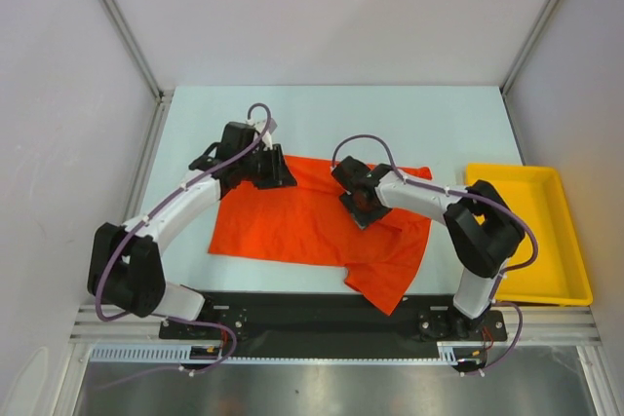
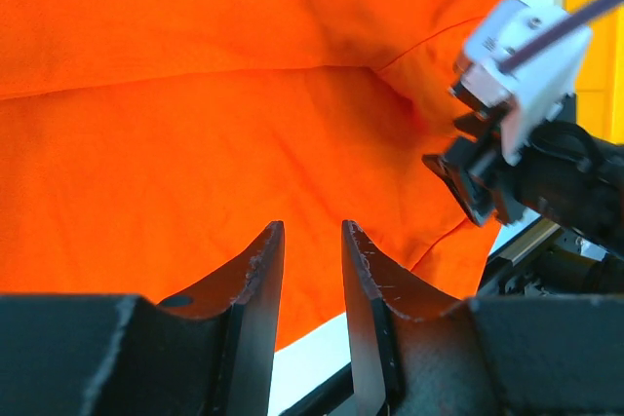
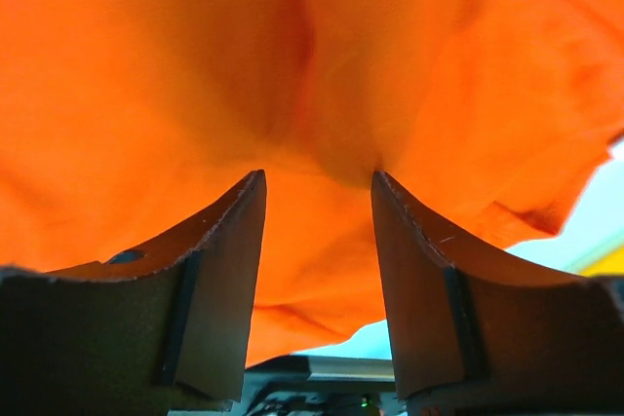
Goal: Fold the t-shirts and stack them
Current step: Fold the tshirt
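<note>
On the pale table [image 1: 409, 114], between the two arms, lies the orange-red t-shirt [image 1: 302, 226]. It is spread mostly flat but rumpled, with creases across its middle. Its near right corner extends past the table edge onto the black base rail [image 1: 283, 314]. The yellow tray [image 1: 577, 275] stands at the right side of the table, close to the shirt but not touching it.

The left gripper [image 1: 276, 174] is positioned at the far left edge of the shirt. In the left wrist view its fingers [image 2: 255, 284] stand a narrow gap apart, pointing down over the cloth. Nothing sits between them: only shirt and a strip of table show through the gap. The right arm [image 2: 531, 143] appears in the same view, at the right over the cloth.

The right gripper [image 1: 356, 207] is positioned over the middle of the shirt. In the right wrist view its fingers [image 3: 219, 280] stand moderately apart, and a raised fold of cloth lies just beyond the tips. Whether the tips touch that fold cannot be determined.
</note>
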`<move>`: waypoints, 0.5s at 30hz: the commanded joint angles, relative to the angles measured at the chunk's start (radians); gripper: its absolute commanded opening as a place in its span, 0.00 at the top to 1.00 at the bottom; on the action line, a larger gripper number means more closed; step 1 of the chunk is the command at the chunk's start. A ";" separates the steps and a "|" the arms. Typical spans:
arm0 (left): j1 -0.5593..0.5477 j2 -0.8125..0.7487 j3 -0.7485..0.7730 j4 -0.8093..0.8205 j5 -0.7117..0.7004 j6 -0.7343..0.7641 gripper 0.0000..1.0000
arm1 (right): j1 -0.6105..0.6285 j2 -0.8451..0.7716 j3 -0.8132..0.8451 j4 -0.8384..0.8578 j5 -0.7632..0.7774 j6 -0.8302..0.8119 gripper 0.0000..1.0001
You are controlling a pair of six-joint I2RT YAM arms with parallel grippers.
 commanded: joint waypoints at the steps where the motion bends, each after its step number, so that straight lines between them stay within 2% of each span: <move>1: 0.004 -0.040 -0.004 0.005 0.016 -0.008 0.65 | -0.008 0.032 0.008 0.063 0.168 -0.003 0.47; 3: 0.004 -0.032 0.011 -0.013 0.019 0.000 0.65 | -0.015 0.061 0.018 0.081 0.251 -0.017 0.47; 8: 0.004 -0.005 0.071 -0.070 0.019 0.041 0.65 | -0.090 0.116 0.125 0.093 0.289 -0.043 0.48; 11: 0.004 0.000 0.085 -0.084 0.022 0.050 0.65 | -0.162 0.092 0.185 0.099 0.303 -0.024 0.47; 15: 0.003 0.003 0.051 -0.052 0.062 0.032 0.64 | -0.270 0.087 0.283 0.123 0.146 0.003 0.45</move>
